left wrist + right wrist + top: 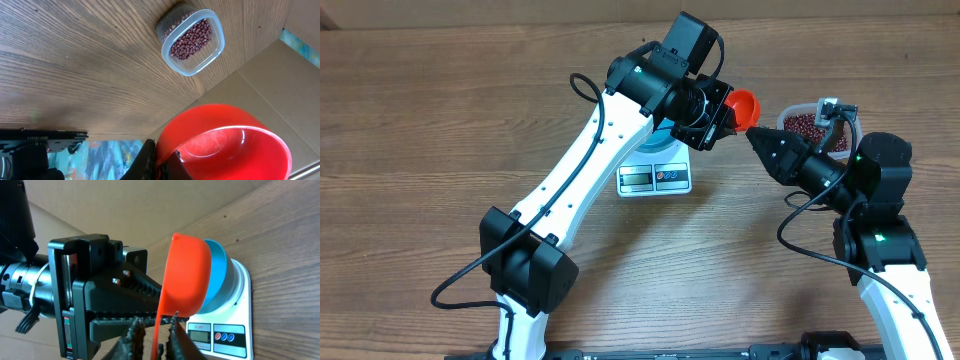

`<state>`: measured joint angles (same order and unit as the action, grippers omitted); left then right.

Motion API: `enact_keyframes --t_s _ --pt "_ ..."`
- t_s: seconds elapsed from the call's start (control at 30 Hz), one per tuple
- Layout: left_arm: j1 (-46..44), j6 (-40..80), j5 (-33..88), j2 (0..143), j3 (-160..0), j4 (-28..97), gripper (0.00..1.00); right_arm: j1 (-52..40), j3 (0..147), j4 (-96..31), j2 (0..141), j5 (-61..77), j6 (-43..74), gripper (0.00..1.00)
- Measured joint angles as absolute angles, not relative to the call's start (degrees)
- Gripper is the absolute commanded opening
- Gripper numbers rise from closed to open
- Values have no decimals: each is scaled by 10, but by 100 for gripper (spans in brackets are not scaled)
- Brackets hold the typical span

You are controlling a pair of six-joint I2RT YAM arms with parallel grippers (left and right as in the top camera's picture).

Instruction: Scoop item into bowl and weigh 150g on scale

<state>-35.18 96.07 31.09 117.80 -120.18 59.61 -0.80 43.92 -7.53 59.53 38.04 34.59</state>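
The risk we see is a fumbled hand-over. The left tool (723, 120) is pressed together on the red scoop (745, 104) and holds it in the air. The right tool (155, 336) has its fingers (175, 337) standing either side of the thin handle, and we cannot tell whether they pinch it yet. If the left tool let go before that pinch is firm, we judge the scoop would drop toward the scale (655, 180) or the tabletop (440, 150). A pinch on the edge-on handle could also let the cup swing round. If both tools pulled at once, the thin plastic might twist out.

The scoop is empty and held mouth up. In the right wrist view its long axis runs from the handle at 6 o'clock to the cup at 12, tipped slightly toward 1. Its mouth faces 9 o'clock in that tilted view. The blue bowl (220, 267) sits on the scale, just behind the scoop in that view. The beans (191, 39) lie in the clear tub (810, 125), at 3 o'clock from the scoop overhead, near the right arm.
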Motion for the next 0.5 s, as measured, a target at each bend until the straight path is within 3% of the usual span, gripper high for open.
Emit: enact_keyframes --t_s 0.13,0.43,0.5 --pt "-352 961 311 1178 -1202 596 4 -8 439 -74 595 381 345 4" --pt "-352 948 310 1178 -1202 595 5 -8 439 -75 595 376 345 4" --pt "-352 936 307 1178 -1202 595 16 -8 439 -76 595 376 345 4"
